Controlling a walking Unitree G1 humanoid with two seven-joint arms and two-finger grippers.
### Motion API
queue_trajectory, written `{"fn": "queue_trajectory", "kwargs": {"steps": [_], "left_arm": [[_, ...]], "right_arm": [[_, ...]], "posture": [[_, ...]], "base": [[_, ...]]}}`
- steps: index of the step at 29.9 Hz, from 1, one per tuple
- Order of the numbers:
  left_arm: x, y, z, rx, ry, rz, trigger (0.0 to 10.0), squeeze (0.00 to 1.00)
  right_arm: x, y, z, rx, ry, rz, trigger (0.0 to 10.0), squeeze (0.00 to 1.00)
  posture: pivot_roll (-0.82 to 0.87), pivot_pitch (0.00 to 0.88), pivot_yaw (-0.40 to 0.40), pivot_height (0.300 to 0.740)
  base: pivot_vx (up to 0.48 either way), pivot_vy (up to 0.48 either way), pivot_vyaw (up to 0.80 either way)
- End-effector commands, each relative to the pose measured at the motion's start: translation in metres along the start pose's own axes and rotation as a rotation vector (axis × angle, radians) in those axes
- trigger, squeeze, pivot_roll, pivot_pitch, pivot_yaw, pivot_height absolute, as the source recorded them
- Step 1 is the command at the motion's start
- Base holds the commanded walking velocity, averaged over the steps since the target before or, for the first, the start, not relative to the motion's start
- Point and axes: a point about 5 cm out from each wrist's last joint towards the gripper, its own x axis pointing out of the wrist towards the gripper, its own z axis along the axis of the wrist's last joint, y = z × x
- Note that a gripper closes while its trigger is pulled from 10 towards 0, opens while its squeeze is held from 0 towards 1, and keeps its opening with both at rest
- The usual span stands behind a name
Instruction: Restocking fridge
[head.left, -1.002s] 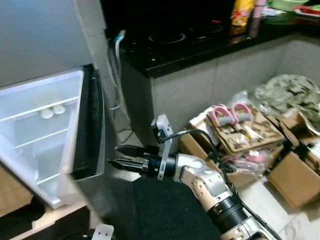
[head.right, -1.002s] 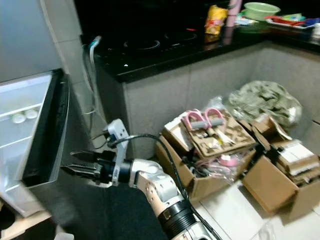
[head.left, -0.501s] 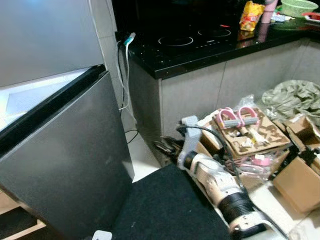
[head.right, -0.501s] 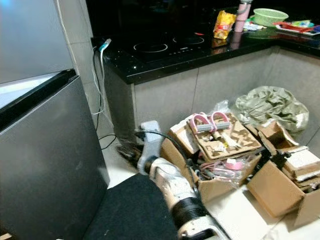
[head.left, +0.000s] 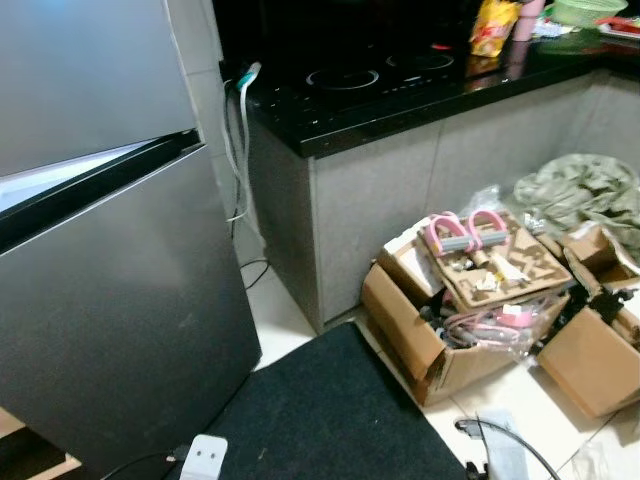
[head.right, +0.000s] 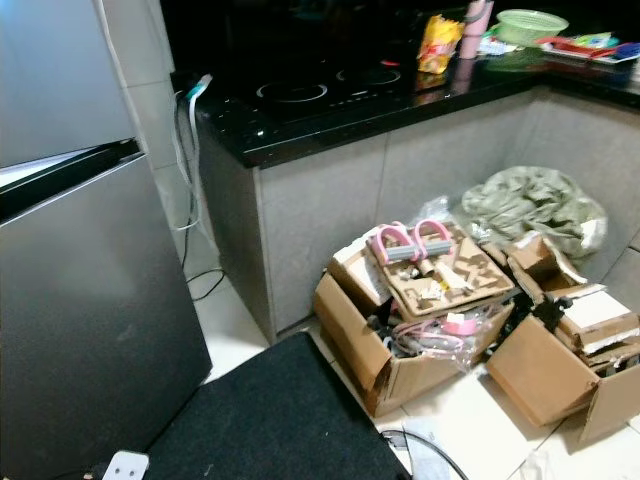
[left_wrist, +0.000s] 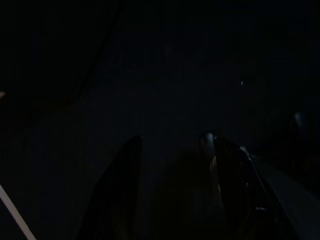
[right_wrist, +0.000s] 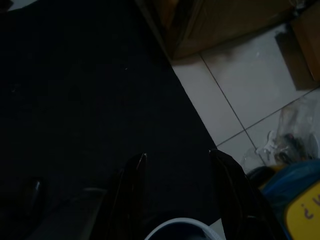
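Left eye view: fridge door (head.left: 120, 330), wide open a second ago, is now sitting nearly shut, a thin bright gap showing along its top edge, so restocking looks about done. Fridge is standing upright at left, front facing the mat (head.left: 330, 420). Right claw (right_wrist: 177, 195) is hanging open and empty over the mat; left claw (left_wrist: 172, 190) likewise, in darkness.

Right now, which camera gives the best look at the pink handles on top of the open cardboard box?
The right eye view: the pink handles sit near the middle, sharp and whole, atop the cardboard box. The left eye view shows them too, blurrier and further right. The right wrist view catches a box corner at the black mat's edge; the left wrist view is too dark.
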Motion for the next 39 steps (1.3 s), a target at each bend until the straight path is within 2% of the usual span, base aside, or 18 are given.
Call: {"fn": "queue_trajectory", "kwargs": {"steps": [1,3,6,12,19,28,35,39], "left_arm": [[0.002,-0.005,0.004,-0.01,-0.011,-0.011,10.0,0.0],[0.006,-0.011,0.024,-0.013,-0.076,-0.032,10.0,0.0],[0.009,-0.014,0.038,-0.028,-0.123,-0.041,10.0,0.0],[0.01,-0.02,0.05,-0.012,-0.172,-0.05,10.0,0.0],[0.009,-0.024,0.053,-0.012,-0.196,-0.058,10.0,0.0],[0.007,-0.019,0.06,-0.011,-0.243,-0.056,10.0,0.0],[0.007,-0.017,0.06,-0.022,-0.226,-0.054,10.0,0.0],[0.005,-0.019,0.069,0.009,-0.282,-0.059,10.0,0.0]], "right_arm": [[-0.001,0.0,-0.008,0.014,-0.006,-0.014,10.0,0.0],[-0.003,-0.001,-0.013,0.032,-0.017,-0.036,10.0,0.0],[-0.003,0.0,-0.011,0.032,-0.039,-0.03,10.0,0.0],[-0.001,0.009,-0.003,0.007,-0.083,0.013,10.0,0.0],[0.0,0.013,0.004,-0.004,-0.116,0.028,10.0,0.0],[0.0,0.015,0.01,-0.018,-0.144,0.047,10.0,0.0],[0.001,0.014,0.012,-0.024,-0.15,0.046,10.0,0.0],[0.001,0.014,0.011,-0.011,-0.156,0.028,10.0,0.0]], "posture": [[-0.06,0.033,0.055,0.74],[-0.06,0.033,0.058,0.74],[-0.06,0.033,0.058,0.74],[-0.06,0.031,0.055,0.74],[-0.07,0.027,0.055,0.74],[-0.06,0.018,0.052,0.74],[-0.06,0.011,0.053,0.74],[-0.07,0.005,0.055,0.74]], "base": [[0.0,0.0,0.8],[0.0,0.0,0.8],[0.0,0.0,0.8],[0.0,0.0,0.8],[0.0,0.0,0.8],[0.0,0.0,0.8],[0.0,0.0,0.8],[0.0,0.0,0.0]]}}
